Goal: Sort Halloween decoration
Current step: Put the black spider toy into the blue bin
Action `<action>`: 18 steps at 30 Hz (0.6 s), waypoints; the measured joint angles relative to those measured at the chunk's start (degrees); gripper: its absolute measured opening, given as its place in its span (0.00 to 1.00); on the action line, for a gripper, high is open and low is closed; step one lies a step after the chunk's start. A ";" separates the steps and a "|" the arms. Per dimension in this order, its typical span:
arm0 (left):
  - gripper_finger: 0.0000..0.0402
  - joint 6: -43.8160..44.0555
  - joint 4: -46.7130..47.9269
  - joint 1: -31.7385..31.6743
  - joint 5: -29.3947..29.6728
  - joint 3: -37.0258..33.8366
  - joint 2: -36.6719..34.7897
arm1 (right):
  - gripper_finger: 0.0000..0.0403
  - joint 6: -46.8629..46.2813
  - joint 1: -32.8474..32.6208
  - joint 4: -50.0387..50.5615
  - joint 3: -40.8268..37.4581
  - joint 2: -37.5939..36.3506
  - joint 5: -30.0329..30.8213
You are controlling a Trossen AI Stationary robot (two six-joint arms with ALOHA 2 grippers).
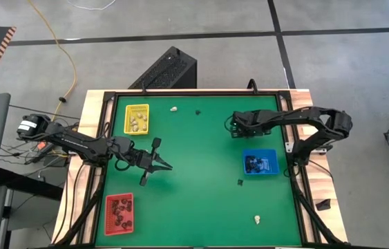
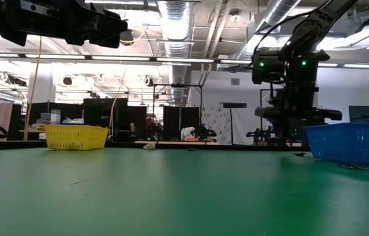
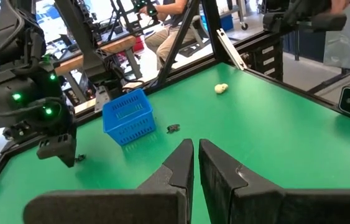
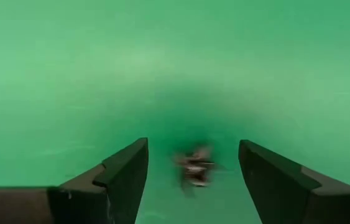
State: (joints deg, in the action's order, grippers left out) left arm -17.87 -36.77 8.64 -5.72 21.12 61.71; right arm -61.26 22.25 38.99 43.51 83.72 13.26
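Probably lab: exposed ceiling ducts (image 2: 177, 16), equipment racks (image 2: 105, 118), cabled floor (image 1: 63, 62).

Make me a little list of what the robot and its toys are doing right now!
left gripper: shut, empty, above the green table
right gripper: open, a dark trinket between its fingers
yellow tray: pale trinkets inside
red tray: dark trinkets inside
blue tray: dark trinkets inside
loose on the table: cream trinket, another cream trinket
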 joint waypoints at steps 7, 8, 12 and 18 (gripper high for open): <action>0.04 0.02 0.02 0.00 -0.14 0.00 0.00 | 0.70 -3.30 -1.04 -2.48 -2.70 0.00 1.67; 0.04 0.02 -0.01 0.00 -0.43 0.00 0.00 | 0.70 -3.60 -1.06 -5.20 -3.91 -0.02 1.32; 0.04 0.10 -0.20 0.00 -1.50 0.00 0.00 | 0.70 -6.95 -1.76 -9.83 -7.50 -0.32 1.66; 0.04 0.15 -0.20 0.00 -1.53 0.00 0.00 | 0.63 -10.09 -5.50 -9.68 -8.11 -0.25 5.24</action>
State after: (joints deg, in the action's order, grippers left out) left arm -17.72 -36.97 8.64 -7.25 21.12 61.71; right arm -71.36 16.74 29.31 35.40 83.48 18.50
